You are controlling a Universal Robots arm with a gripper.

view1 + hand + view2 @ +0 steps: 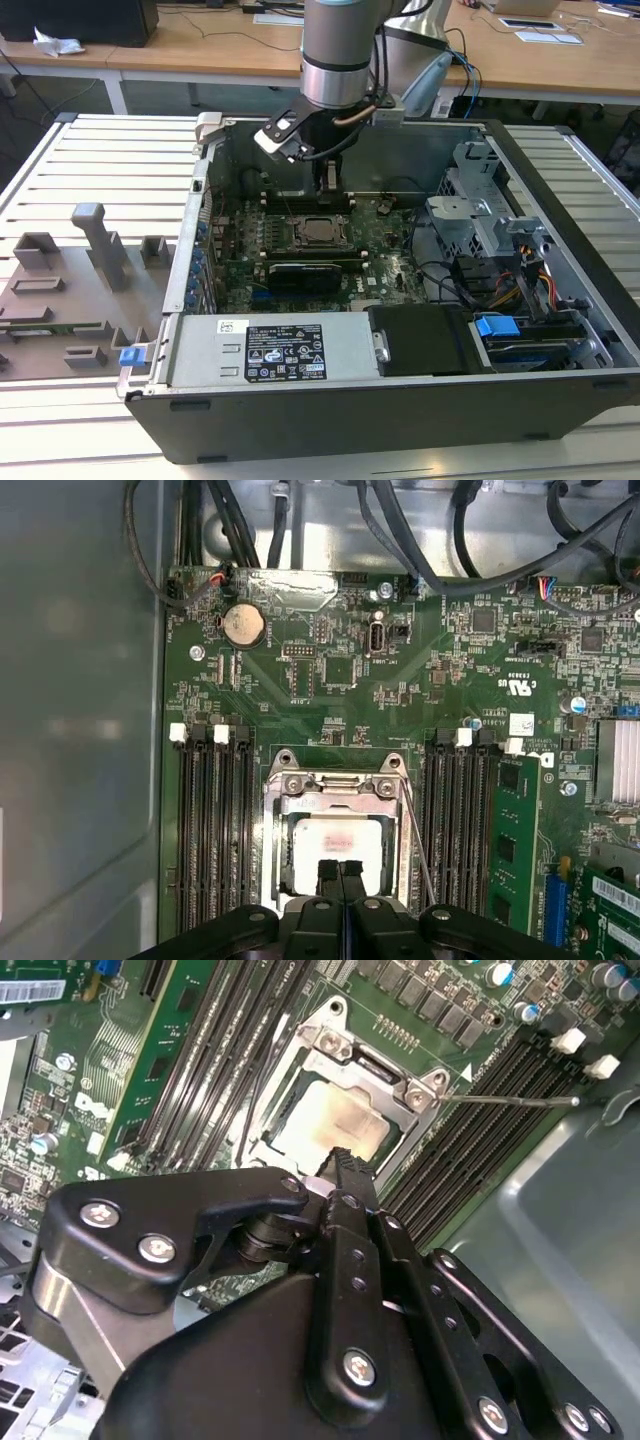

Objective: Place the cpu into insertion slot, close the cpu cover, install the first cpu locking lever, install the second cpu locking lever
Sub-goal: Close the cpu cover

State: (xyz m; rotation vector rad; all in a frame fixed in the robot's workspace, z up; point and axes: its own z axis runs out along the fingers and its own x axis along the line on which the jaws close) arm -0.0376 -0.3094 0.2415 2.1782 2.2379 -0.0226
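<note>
Exterior view: the end effector (pixel 326 180) hangs inside the open case (pixel 400 420), just on the far side of the cpu (pixel 320 231).

Second wrist view: its fingers are pressed together on nothing, tips over the cpu's (pixel 325 1120) edge. The cover (pixel 345 1045) lies over the cpu, and a thin lever (pixel 510 1101) sticks out beside it.

First wrist view: the cover (pixel 335 783) frames the cpu (pixel 335 842), and the lever (pixel 420 845) slants along its side.

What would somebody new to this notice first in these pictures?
The grey robot arm reaching down into the open computer case stands out first in the exterior view. In the first wrist view its black gripper, shut, hangs right over the silver chip. The chip sits framed by its metal cover on the green board.
</note>
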